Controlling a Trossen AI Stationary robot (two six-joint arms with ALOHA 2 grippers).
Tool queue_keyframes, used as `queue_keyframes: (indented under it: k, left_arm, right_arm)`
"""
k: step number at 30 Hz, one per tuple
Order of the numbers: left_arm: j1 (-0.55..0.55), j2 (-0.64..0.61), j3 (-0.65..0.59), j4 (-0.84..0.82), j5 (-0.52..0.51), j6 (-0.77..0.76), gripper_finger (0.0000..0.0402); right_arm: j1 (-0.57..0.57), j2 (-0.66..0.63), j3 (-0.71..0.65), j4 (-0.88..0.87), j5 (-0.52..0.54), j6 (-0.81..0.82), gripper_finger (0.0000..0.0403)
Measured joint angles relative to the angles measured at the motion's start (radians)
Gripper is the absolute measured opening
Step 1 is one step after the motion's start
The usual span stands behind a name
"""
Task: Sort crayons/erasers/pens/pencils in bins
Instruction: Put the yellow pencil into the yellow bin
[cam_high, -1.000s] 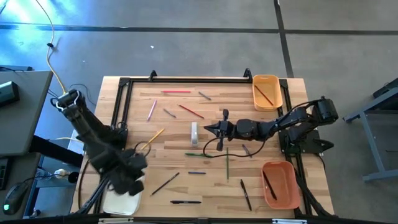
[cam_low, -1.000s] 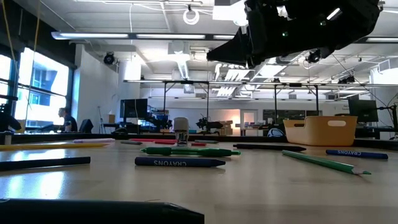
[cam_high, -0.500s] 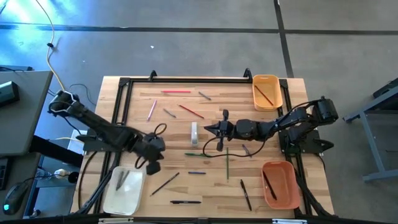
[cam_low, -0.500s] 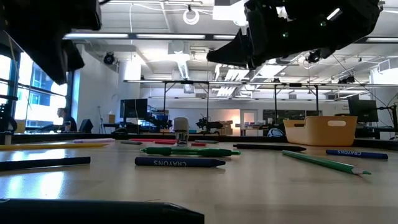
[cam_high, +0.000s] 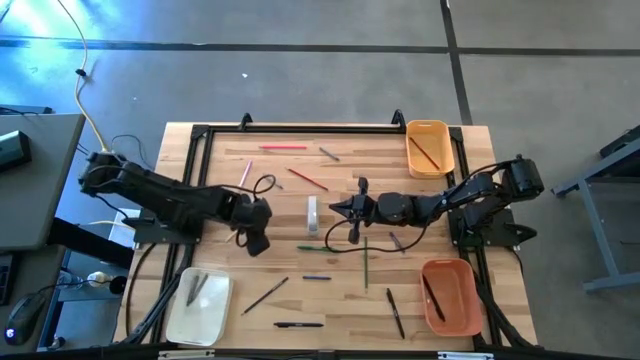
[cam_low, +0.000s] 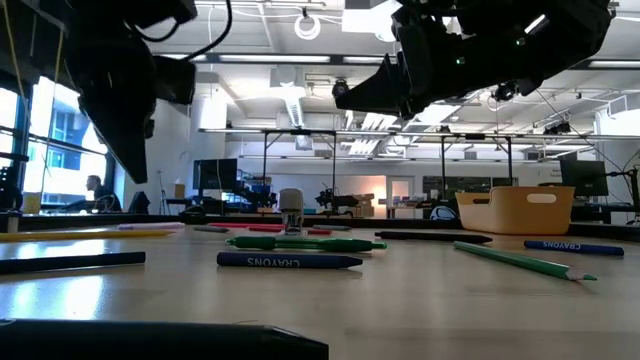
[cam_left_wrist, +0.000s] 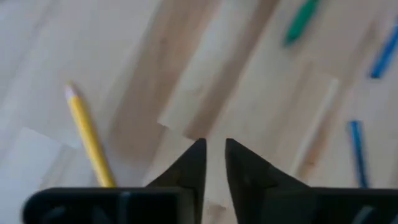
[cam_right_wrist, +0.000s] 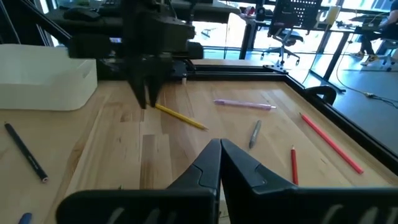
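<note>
Left arm stretched across table from left edge, left gripper (cam_high: 252, 243) pointed down, fingers (cam_left_wrist: 194, 163) parted only a sliver, nothing held. Yellow pencil (cam_left_wrist: 88, 135) seen just beside tips (not touched). Right gripper (cam_high: 338, 208) parked mid-table, pinched closed, empty. 3 bins placed at edges: cream bin (cam_high: 200, 306), orange bin (cam_high: 450, 296), yellow bin (cam_high: 430, 148).

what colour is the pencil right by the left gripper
Yellow. The pencil beside the left gripper shows best in the left wrist view.
</note>
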Motion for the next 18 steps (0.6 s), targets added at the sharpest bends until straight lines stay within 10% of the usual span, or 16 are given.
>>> queue_keyframes:
  k: [18]
  left_arm:
    - [0.291,-0.009,-0.206,0.102,0.014,0.158,0.0132]
  right_arm:
    - [0.0,0.0,0.0,-0.019,0.0,0.007,0.0]
